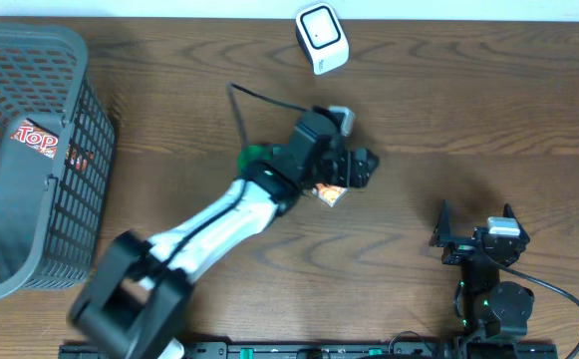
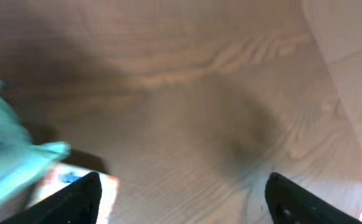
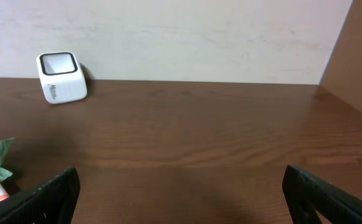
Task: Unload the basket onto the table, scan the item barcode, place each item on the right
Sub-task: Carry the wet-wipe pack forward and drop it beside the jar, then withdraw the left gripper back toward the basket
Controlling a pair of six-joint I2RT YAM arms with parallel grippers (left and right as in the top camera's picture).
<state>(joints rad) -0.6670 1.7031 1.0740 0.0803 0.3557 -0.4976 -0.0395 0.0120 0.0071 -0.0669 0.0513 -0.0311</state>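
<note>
The left tool [image 2: 182, 202] stands wide open with nothing between its fingers. The packet [image 1: 331, 193] lies on the desk [image 1: 468, 120] just beside it, well apart from the scanner [image 1: 322, 38]. The right tool [image 3: 182, 190] is also open and empty. Nothing is held up to the scanner, and whether a scan is already done cannot be told.

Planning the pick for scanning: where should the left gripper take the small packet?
Likely across its side edges, from above: the packet seems to lie flat on the table, leaving only its sides to pinch. The open left gripper sits off-centre beside it.
</note>
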